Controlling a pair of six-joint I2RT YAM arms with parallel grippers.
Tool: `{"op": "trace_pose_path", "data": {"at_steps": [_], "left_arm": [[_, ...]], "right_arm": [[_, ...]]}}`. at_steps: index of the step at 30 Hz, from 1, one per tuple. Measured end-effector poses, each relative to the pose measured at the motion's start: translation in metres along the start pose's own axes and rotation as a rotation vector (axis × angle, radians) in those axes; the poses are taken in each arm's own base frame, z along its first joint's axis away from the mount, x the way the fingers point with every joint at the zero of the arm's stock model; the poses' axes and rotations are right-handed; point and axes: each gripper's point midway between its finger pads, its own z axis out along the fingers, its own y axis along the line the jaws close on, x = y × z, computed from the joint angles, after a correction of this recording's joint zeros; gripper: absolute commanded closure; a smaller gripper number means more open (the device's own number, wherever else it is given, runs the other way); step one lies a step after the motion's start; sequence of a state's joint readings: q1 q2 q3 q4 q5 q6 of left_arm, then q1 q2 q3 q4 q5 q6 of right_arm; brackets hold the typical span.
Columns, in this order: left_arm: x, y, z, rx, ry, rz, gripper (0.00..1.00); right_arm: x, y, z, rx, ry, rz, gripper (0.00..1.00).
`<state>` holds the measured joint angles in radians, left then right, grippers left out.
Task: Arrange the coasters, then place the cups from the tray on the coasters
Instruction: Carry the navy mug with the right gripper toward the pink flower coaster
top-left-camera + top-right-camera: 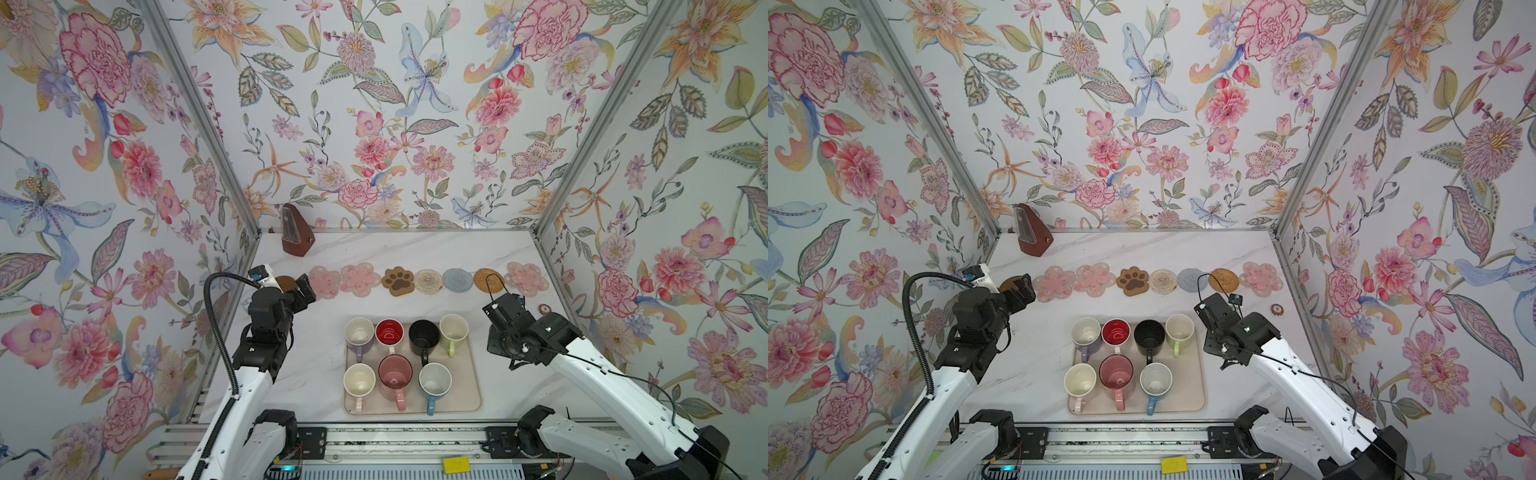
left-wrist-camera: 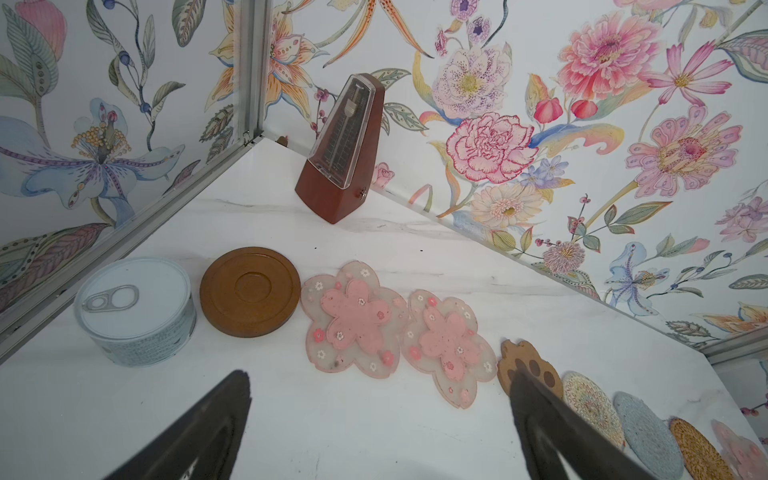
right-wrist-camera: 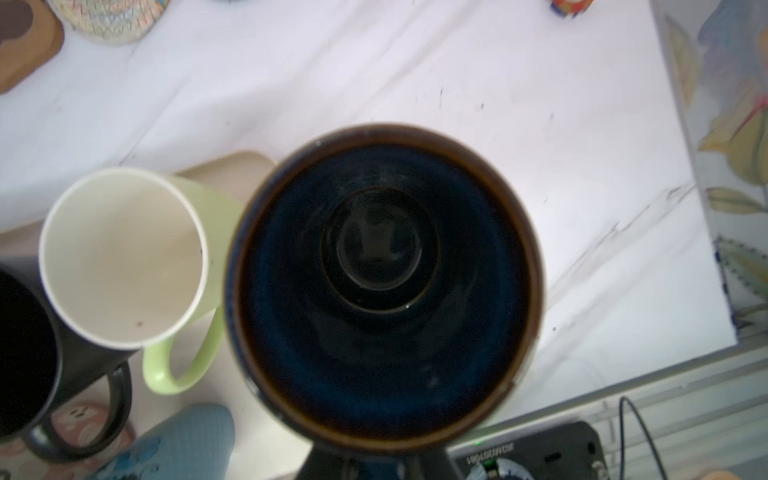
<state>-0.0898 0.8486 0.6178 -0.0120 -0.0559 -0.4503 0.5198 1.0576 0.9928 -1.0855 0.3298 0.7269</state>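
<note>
Your left gripper hides half the brown disc coaster, ten o'clock from the tray; the navy cup, blurred, has its handle cut off by the wrist view's edge.

The white marble worktop has a row of flat mats near the back. From the left come a brown round disc mat, a see-through pink flower mat, a second pink flower mat, a brown paw print mat, a cream woven round mat, a grey woven round mat, a tan rattan round mat and a third pink flower mat. A pale-blue tin can with a pull ring sits just beside the brown disc. A brown wooden metronome stands in the back left corner. A big flat beige tray with a low rim lies near the front. A small round colourful thing lies near the right wall.
</note>
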Motion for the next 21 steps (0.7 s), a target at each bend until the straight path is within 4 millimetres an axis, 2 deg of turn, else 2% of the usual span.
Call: {"op": "trace_pose_path", "data": {"at_steps": [4, 7, 15, 21], "left_arm": [[-0.001, 0.002, -0.002, -0.003, -0.005, -0.001, 0.01], [-0.005, 0.002, -0.005, -0.001, -0.021, -0.002, 0.01], [-0.006, 0.001, -0.006, 0.009, -0.025, 0.001, 0.01], [-0.006, 0.0, -0.006, 0.015, -0.02, 0.001, 0.01]], "right_arm": [[-0.052, -0.014, 0.019, 0.038, -0.041, 0.047, 1.0], [-0.083, -0.027, 0.04, 0.059, -0.058, 0.071, 1.0], [-0.145, -0.06, 0.095, 0.091, -0.091, 0.137, 1.0], [-0.192, -0.07, 0.137, 0.084, -0.115, 0.164, 1.0]]}}
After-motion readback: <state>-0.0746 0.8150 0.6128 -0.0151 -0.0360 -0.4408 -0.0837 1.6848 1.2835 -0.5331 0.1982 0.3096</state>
